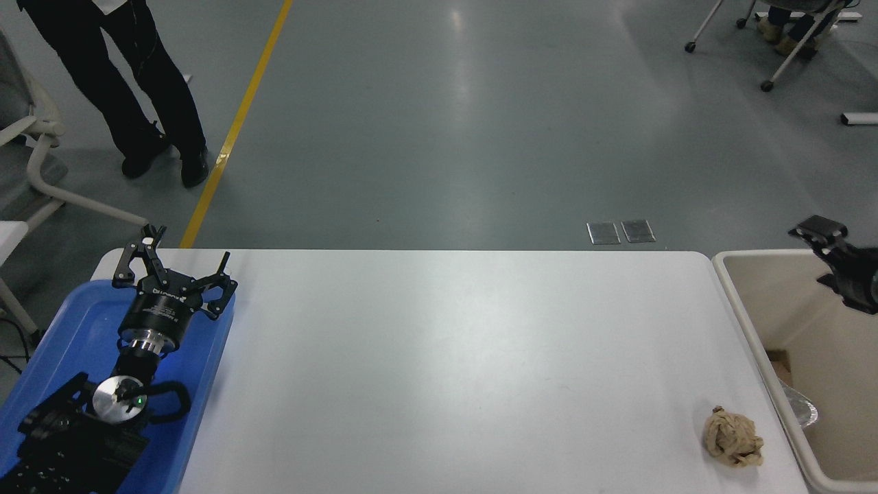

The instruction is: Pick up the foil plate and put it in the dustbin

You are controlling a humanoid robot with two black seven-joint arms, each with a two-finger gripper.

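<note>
Only a small silver edge of the foil plate (801, 410) shows, low inside the cream dustbin (751, 336) against its left wall, off the table's right end. Above the bin's far part, at the picture's right edge, my right gripper (820, 255) is open with nothing between its fingers and is well clear of the plate. My left gripper (171, 264) is parked open over the blue tray at the lower left.
A crumpled brown paper ball (734, 437) lies on the white table (446, 357) near the bin. The blue tray (62, 322) takes up the table's left end. A person's legs (137, 89) stand on the floor at the far left.
</note>
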